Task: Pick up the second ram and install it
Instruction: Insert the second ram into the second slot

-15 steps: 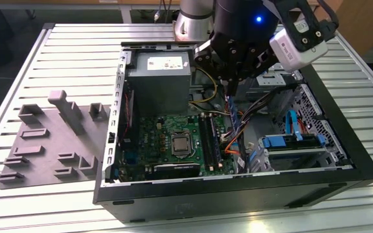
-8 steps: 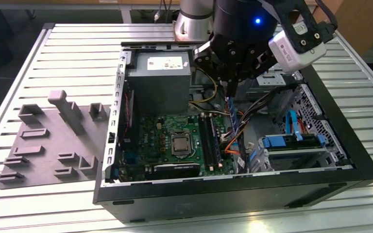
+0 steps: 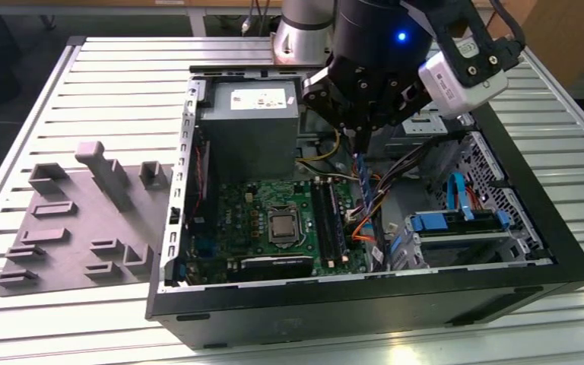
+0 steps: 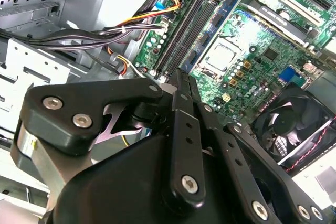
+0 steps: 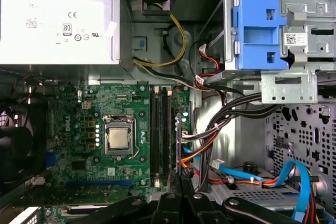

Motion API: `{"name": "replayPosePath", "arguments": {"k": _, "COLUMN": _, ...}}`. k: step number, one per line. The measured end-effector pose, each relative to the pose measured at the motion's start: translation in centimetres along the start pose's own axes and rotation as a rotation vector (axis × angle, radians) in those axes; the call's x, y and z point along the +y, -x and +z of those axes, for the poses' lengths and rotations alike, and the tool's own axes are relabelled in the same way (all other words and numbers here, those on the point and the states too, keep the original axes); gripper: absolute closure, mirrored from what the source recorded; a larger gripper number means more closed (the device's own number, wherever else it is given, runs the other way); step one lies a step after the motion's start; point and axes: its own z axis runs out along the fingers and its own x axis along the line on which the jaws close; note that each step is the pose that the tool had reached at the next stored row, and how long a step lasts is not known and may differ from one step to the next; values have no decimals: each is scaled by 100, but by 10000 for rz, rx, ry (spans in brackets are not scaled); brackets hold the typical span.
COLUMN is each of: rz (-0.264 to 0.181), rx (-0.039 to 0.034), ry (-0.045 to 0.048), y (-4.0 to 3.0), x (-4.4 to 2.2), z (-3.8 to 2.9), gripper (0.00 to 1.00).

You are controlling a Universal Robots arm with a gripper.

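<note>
In the exterior view the black end effector (image 3: 357, 131) hangs inside the open black computer case (image 3: 373, 308), its fingers drawn narrow with the blue memory stick held between them. Below it, on the green motherboard (image 3: 256, 217), lie the two long black memory slots (image 3: 325, 220). The grey plastic holder tray (image 3: 79, 228) stands well away from it on the slatted metal bench (image 3: 119, 68), and its stands seem to carry no stick. I can pick out the long, flat dark blue-black second ram with certainty. My judgement is that it is held in the fingers, not seated in one of the slots. In the second wrist view the end effector (image 4: 177, 80) has its tips closed on the stick just short of the slots' (image 4: 186, 27) near ends, with a black cable bundle (image 4: 94, 36) off to one side. Any seating push would do best straight down and even along the stick's top edge, never skewed. In the first wrist view the end effector (image 5: 181, 184) lines up slightly beside the slots (image 5: 160, 129), toward the black cable bundle (image 5: 231, 119). It is worth centring over the slot and keeping clear of those wires.
</note>
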Motion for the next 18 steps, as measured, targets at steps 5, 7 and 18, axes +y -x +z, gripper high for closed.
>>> {"name": "replayPosePath", "arguments": {"k": 5, "rz": 0, "rx": 0, "ry": -1, "y": -4, "x": 0, "z": 15, "gripper": 88}}
{"name": "replayPosePath", "arguments": {"k": 7, "rz": 0, "rx": 0, "ry": -1, "y": -6, "x": -1, "z": 20, "gripper": 88}}
{"name": "replayPosePath", "arguments": {"k": 18, "rz": 0, "rx": -1, "ry": 0, "y": -11, "x": -1, "z": 49, "gripper": 88}}
